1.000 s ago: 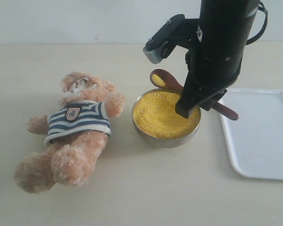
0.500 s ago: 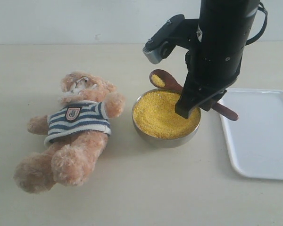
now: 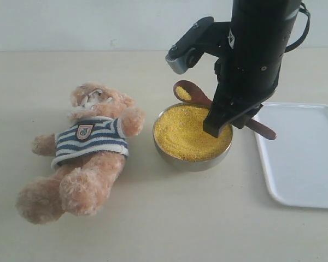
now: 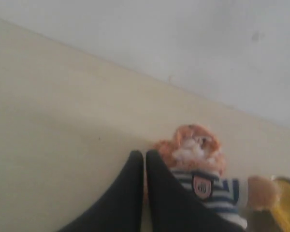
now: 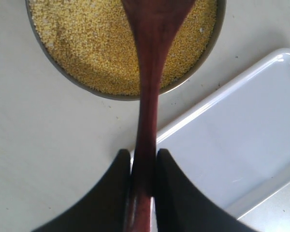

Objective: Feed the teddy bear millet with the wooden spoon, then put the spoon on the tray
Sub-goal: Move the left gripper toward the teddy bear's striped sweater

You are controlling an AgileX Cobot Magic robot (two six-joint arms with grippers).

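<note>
Left of the round metal bowl point(image 3: 177, 160), the fluffy light-brown teddy bear point(image 3: 85, 150) in its striped shirt lies unfed on the desk. The left end effector point(image 4: 144, 154) is pressed together on nothing. Only the left end effector has shifted this past second. The right end effector point(image 5: 144, 159) stays clamped on the dark reddish wooden spoon point(image 3: 192, 93), which holds yellow millet point(image 3: 183, 134) over the bowl's far rim, so the carry to the bear looks pending. The flat white tray point(image 3: 306, 158) lies right of the bowl.

The teddy bear point(image 3: 82, 164) is fluffy light brown in a navy-and-white striped shirt point(image 3: 98, 140) with a crest badge point(image 3: 85, 131), the millet point(image 3: 186, 134) bright yellow in a silvery bowl point(image 3: 192, 163), the wooden spoon point(image 3: 192, 93) dark reddish-brown, the tray point(image 3: 303, 158) white, the table point(image 3: 169, 218) pale beige.
</note>
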